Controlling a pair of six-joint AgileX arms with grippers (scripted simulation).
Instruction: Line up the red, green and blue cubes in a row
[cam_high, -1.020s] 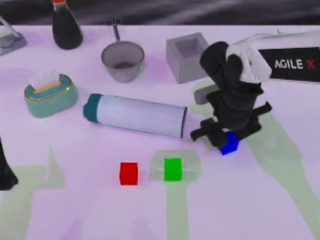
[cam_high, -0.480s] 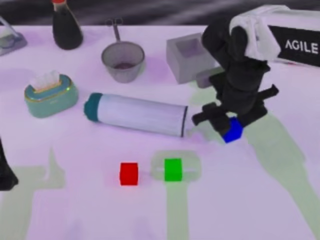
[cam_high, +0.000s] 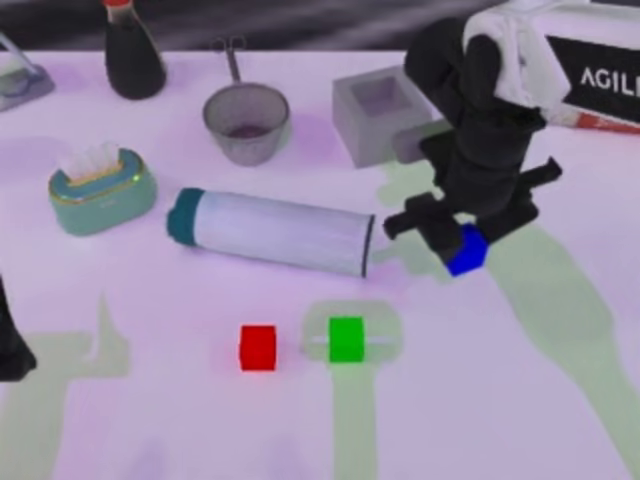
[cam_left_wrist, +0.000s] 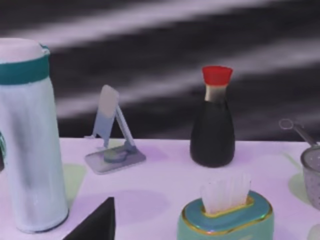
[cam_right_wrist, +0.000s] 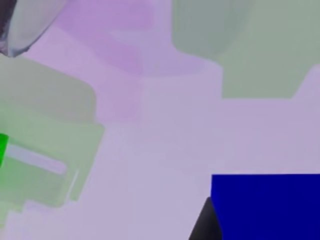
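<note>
Blue cube is sitting clamped in my right gripper, at about three o'clock on the table, just past the end of the lying white cylinder. Red cube and green cube are lying side by side toward six o'clock, with open tabletop right of the green. My left arm is idling at the left edge; I cannot tell its grip.

**Colours on the pale lilac desk**

The desk is pale lilac. Three cubes: bright red cube, bright green cube, deep blue cube. The black right gripper carries a white arm. The lying bottle is white with a teal cap; the hollow block is grey.
</note>
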